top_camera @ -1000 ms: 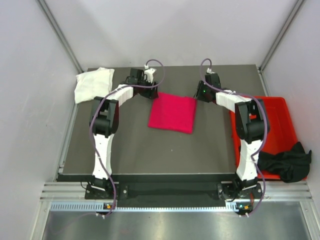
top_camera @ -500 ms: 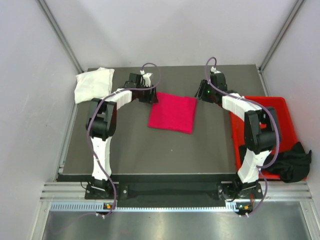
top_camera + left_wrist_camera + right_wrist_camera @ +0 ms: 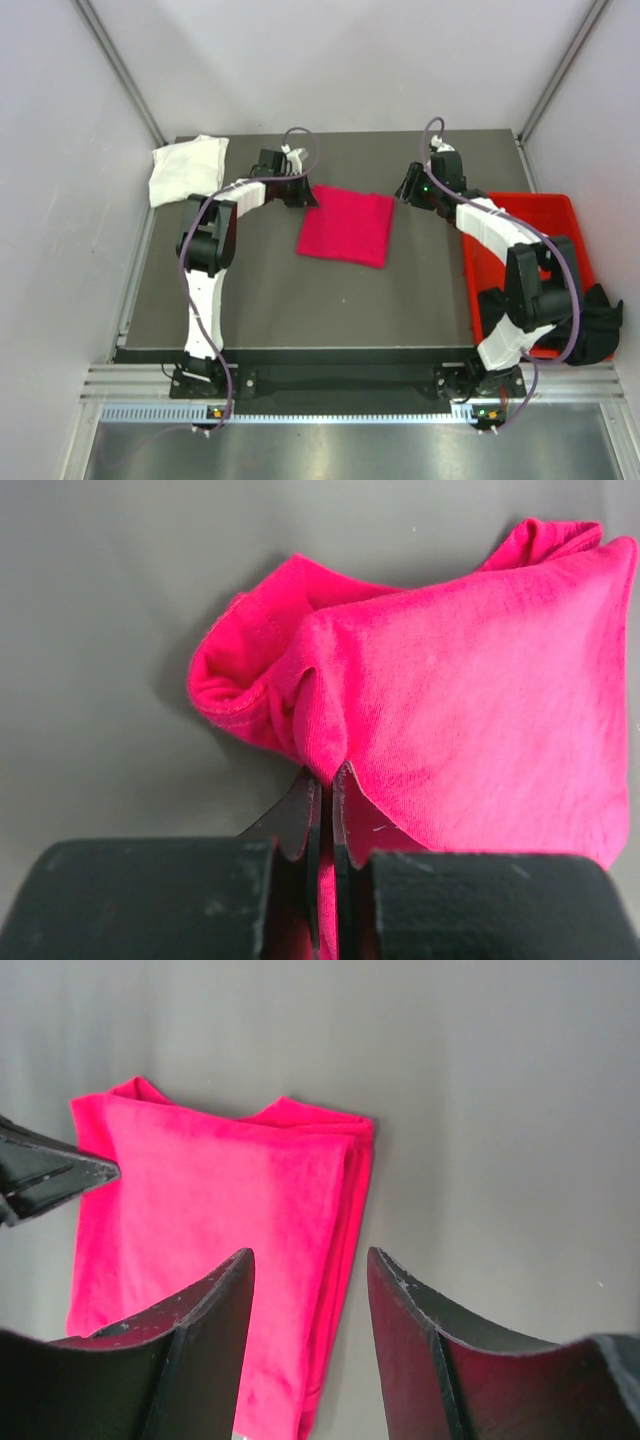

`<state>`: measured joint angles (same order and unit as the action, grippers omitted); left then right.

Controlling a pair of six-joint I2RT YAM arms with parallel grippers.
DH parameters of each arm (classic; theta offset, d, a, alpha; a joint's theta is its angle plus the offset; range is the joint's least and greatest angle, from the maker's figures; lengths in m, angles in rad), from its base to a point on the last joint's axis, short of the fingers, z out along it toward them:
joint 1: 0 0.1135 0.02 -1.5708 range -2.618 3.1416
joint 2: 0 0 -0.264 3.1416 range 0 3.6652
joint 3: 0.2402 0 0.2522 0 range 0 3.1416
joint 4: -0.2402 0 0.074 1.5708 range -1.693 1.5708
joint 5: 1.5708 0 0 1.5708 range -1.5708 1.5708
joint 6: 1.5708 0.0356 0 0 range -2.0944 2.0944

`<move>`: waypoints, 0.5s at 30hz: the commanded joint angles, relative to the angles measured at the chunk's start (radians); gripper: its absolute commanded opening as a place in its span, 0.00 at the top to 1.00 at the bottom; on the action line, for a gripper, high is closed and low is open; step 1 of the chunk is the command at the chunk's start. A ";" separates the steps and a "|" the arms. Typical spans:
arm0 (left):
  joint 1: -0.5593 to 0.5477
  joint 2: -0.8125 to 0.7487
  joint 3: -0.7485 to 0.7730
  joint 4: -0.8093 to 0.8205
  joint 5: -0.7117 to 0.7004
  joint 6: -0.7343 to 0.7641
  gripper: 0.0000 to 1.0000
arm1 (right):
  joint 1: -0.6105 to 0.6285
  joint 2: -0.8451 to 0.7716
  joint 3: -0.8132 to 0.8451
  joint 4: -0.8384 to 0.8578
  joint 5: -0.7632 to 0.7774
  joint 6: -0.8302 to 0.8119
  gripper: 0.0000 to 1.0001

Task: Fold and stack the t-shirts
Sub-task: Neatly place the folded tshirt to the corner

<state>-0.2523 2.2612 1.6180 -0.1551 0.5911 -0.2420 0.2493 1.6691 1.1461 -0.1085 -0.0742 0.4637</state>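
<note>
A folded magenta-pink t-shirt (image 3: pixel 346 228) lies mid-table. My left gripper (image 3: pixel 303 194) is shut on its far left corner; the left wrist view shows pink cloth (image 3: pixel 450 700) pinched between the fingertips (image 3: pixel 312 800) and bunched up. My right gripper (image 3: pixel 408 186) hovers open just off the shirt's far right corner; in the right wrist view its fingers (image 3: pixel 215 1305) straddle the folded edge of the pink t-shirt (image 3: pixel 220 1240) without touching it. A white t-shirt (image 3: pixel 185 167) lies folded at the far left corner. A black t-shirt (image 3: pixel 590 325) hangs over the red bin's near rim.
A red plastic bin (image 3: pixel 540 215) stands at the table's right edge under my right arm. The dark table mat (image 3: pixel 300 300) ends in metal rails along the front. White walls close in on the left, back and right.
My left gripper has closed on the pink t-shirt's far left corner. My right arm has swung right and back, its gripper drawing slightly away from the shirt's far right corner.
</note>
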 commanded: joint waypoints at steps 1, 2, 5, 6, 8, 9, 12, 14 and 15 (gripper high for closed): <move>0.030 -0.037 0.006 -0.021 0.035 0.006 1.00 | -0.012 -0.091 -0.023 0.041 0.014 -0.014 0.51; 0.056 -0.040 0.031 -0.033 0.021 0.035 1.00 | -0.019 -0.101 -0.038 0.041 0.016 -0.017 0.51; 0.112 -0.028 0.127 -0.118 -0.053 0.116 1.00 | -0.024 -0.137 -0.066 0.032 0.043 -0.034 0.51; 0.126 -0.017 0.155 -0.142 -0.069 0.136 1.00 | -0.027 -0.153 -0.074 0.027 0.051 -0.037 0.51; 0.160 -0.005 0.245 -0.211 -0.143 0.218 1.00 | -0.038 -0.169 -0.092 0.020 0.057 -0.048 0.51; 0.166 0.012 0.278 -0.234 -0.177 0.259 1.00 | -0.039 -0.184 -0.097 0.017 0.059 -0.049 0.51; 0.192 0.047 0.390 -0.284 -0.324 0.369 1.00 | -0.048 -0.203 -0.105 -0.010 0.066 -0.068 0.51; 0.212 0.069 0.477 -0.319 -0.396 0.420 1.00 | -0.051 -0.213 -0.114 -0.014 0.071 -0.076 0.51; 0.217 0.090 0.508 -0.331 -0.427 0.438 1.00 | -0.053 -0.223 -0.118 -0.014 0.071 -0.076 0.51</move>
<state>-0.0559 2.3180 2.0247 -0.4240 0.3244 0.0570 0.2104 1.5059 1.0378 -0.1291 -0.0231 0.4168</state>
